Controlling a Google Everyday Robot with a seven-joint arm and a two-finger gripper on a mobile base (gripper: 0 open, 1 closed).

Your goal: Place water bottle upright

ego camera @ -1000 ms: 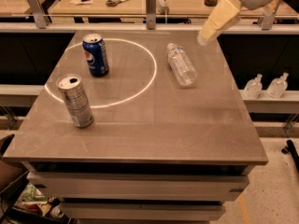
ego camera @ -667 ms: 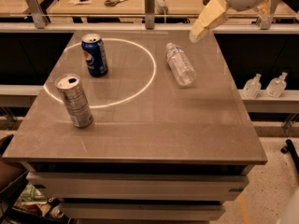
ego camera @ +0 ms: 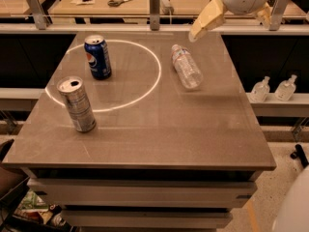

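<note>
The water bottle (ego camera: 186,66) is clear and ribbed and lies on its side on the grey table (ego camera: 159,134), right of the white circle, with its cap end pointing toward the far edge. My gripper (ego camera: 231,27) hangs above the table's far right edge, beyond and to the right of the bottle. Its tan fingers (ego camera: 205,21) are spread apart with nothing between them. It does not touch the bottle.
A blue Pepsi can (ego camera: 98,57) stands upright inside the white circle (ego camera: 145,88). A silver can (ego camera: 77,104) stands at the circle's left front. Two pump-top sanitizer bottles (ego camera: 275,88) sit on a ledge to the right. A workbench with scissors (ego camera: 118,2) lies behind.
My gripper has moved left along the far edge, closer to the bottle's cap end. The bottle and both cans have not moved.
</note>
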